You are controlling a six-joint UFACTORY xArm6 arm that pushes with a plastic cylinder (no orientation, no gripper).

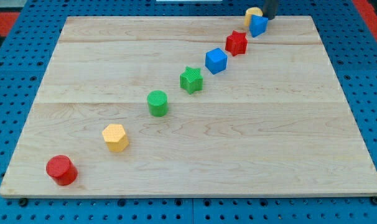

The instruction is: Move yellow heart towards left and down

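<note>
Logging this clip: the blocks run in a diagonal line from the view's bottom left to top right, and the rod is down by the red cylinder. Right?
Not quite. The diagonal is right, but my tip is at the view's top right, beside the yellow heart and blue block, far from the red cylinder, as the camera view shows.

Across the pale, grained wooden board [195, 155] runs a diagonal of colour: a red cylinder [61, 170] at lower left, a yellow hexagonal block [116, 137], a green cylinder [157, 102], a green star [191, 79], a blue cube [216, 60], a red star [236, 43], a blue block [258, 25] and the yellow heart [252, 14] at upper right. My dark rod ends in my tip [267, 18], just right of the yellow heart. Around the board lies a blue perforated table [8, 93] dotted with holes, with red patches at the frame's top corners.
</note>
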